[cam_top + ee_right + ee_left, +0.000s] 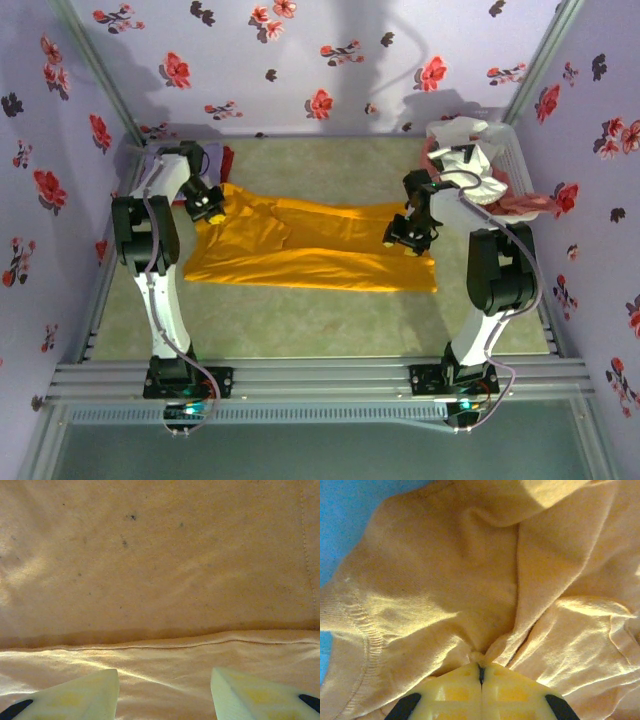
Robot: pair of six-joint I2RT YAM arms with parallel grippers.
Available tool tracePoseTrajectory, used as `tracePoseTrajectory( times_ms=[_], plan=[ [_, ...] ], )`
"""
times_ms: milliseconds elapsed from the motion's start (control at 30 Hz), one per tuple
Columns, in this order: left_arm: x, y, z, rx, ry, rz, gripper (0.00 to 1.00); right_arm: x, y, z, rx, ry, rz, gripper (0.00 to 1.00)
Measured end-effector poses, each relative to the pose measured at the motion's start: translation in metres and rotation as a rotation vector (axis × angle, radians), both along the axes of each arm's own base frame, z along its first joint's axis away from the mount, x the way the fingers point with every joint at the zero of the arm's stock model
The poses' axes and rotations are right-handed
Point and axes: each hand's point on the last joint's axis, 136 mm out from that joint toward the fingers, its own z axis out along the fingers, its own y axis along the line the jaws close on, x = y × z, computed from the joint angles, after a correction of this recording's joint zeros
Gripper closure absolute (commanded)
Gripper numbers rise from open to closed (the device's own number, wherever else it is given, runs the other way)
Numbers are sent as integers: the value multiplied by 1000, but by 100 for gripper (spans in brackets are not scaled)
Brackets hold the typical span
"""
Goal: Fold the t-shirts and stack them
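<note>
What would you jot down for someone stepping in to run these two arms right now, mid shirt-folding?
Left gripper: shut, pinching the orange shirt at its left end.
Right gripper: open, just above the shirt's right part, holding nothing.
Other shirts: crumpled heap in the far right corner.
Done: orange shirt laid out on the table.
To do: fold it, then fold and stack the rest.

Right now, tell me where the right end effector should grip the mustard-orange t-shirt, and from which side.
Probably the far edge at the right end of the mustard-orange t-shirt, from straight above. The shirt lies flat, so that edge offers a pinch, and the open right end effector hangs short of it.
</note>
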Motion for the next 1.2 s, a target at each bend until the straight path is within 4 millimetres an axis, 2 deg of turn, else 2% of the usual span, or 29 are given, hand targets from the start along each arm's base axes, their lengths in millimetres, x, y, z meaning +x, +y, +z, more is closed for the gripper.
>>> tracePoseTrajectory(
  times_ms=[200, 433, 600, 767, 867, 967, 1200],
  plan=[
    [13, 0, 14, -2, -48, 3, 96, 3, -1, 2, -11, -7, 0, 47],
    [28, -3, 34, -21, -103, 15, 99, 36, -4, 17, -58, -79, 5, 47],
    [35, -11, 42, -71, -120, 49, 100, 66, -13, 20, -140, -133, 19, 49],
    [59, -20, 59, -129, -187, 86, 100, 89, -29, 14, -263, -166, 48, 56],
    [72, -23, 66, -154, -218, 102, 100, 96, -38, 7, -318, -167, 72, 59],
    [81, -24, 68, -167, -234, 116, 100, 99, -44, 0, -355, -161, 99, 63],
    [94, -25, 78, -200, -273, 156, 100, 117, -53, -8, -428, -176, 152, 63]
  ],
)
